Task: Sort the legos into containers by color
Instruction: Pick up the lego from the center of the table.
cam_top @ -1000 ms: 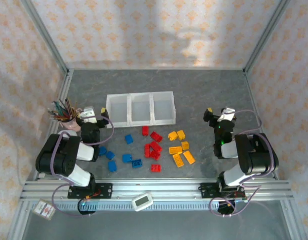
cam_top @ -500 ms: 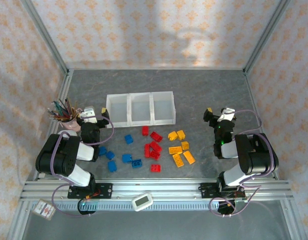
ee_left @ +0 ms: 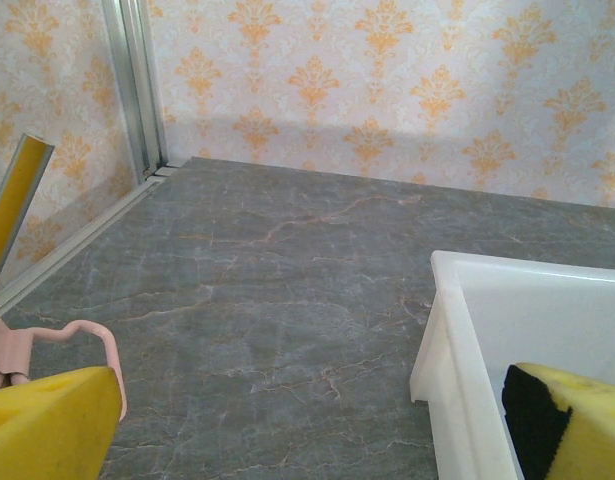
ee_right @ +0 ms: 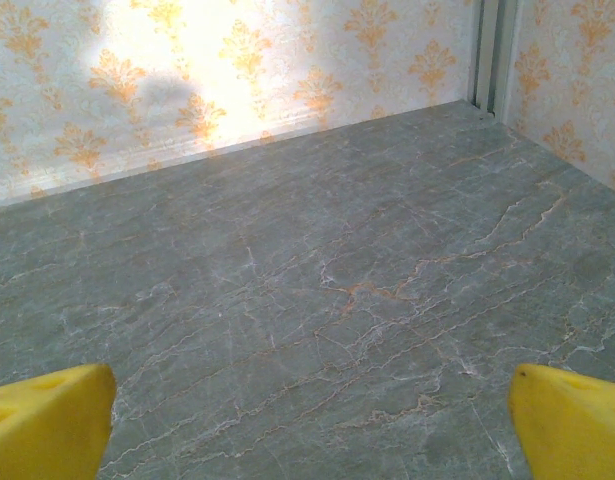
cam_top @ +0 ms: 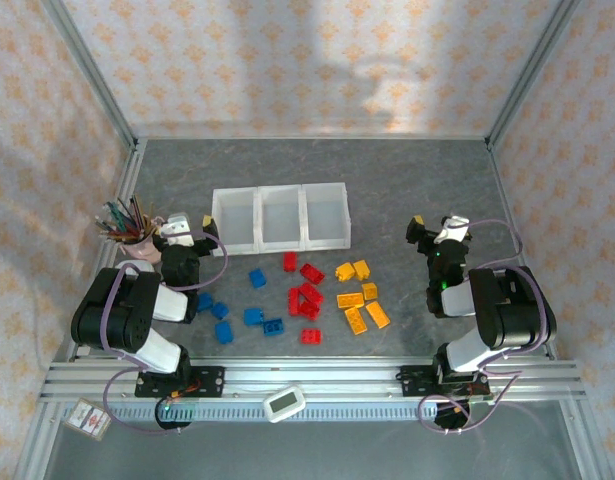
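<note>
Mid-frame, legos [cam_top: 307, 298] lie below the containers [cam_top: 280, 218].
We judge them light, stiff, slick; pinch flat sides; left pincer [cam_top: 192, 232], right pincer [cam_top: 437, 228] gape empty.

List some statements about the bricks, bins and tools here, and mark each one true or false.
1. All three bins are empty. True.
2. The red bricks lie between the blue bricks and the yellow bricks. True.
3. The left tool grips a blue brick. False: it is open and holds nothing.
4. The right tool is open. True.
5. The cup of pencils stands beside the right tool. False: it stands beside the left tool.
</note>
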You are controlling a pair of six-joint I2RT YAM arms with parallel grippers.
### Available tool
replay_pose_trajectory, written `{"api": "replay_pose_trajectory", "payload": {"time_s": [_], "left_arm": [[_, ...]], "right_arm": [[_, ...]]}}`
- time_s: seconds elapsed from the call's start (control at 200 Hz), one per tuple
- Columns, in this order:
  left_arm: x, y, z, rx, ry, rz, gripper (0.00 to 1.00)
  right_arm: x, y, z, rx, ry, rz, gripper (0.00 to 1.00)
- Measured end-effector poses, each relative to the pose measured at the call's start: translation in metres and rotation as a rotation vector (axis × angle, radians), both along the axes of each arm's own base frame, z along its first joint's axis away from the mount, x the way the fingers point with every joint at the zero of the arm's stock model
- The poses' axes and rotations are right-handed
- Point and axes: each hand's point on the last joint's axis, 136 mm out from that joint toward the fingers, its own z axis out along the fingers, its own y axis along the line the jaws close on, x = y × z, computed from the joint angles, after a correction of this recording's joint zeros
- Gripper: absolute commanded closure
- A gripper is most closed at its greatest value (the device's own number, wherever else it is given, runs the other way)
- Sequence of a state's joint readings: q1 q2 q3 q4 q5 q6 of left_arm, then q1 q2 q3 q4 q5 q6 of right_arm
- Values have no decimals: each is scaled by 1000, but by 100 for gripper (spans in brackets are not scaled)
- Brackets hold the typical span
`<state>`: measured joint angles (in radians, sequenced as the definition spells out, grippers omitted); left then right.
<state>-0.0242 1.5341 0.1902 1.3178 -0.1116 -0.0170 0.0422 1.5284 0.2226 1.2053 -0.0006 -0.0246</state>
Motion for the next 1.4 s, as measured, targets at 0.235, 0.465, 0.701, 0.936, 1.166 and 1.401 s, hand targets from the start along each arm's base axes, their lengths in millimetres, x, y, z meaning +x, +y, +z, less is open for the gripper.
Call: {"api": "replay_pose_trajectory", "payload": {"time_s": [0.235,0.465,0.701,0.936,1.166,1.401], "left_arm": [[0,0,0,0,0,0,0],[-4,3,18,-1,-39,20,0],[-6,6,63,-46,-107,38,0],[-9,4,100,-239,-181,34,0],[-12,1,80,-418,-78,58,1],[-32,-17,81,-544,-27,23,1]], "right_arm": [[0,0,0,0,0,0,0],[2,1,11,-4,0,12,0],[8,0,53,35,-52,-1,0],[7,-15,74,310,-26,-134,0],[3,-2,52,445,123,-124,0],[-11,45,30,458,280,17,0]]}}
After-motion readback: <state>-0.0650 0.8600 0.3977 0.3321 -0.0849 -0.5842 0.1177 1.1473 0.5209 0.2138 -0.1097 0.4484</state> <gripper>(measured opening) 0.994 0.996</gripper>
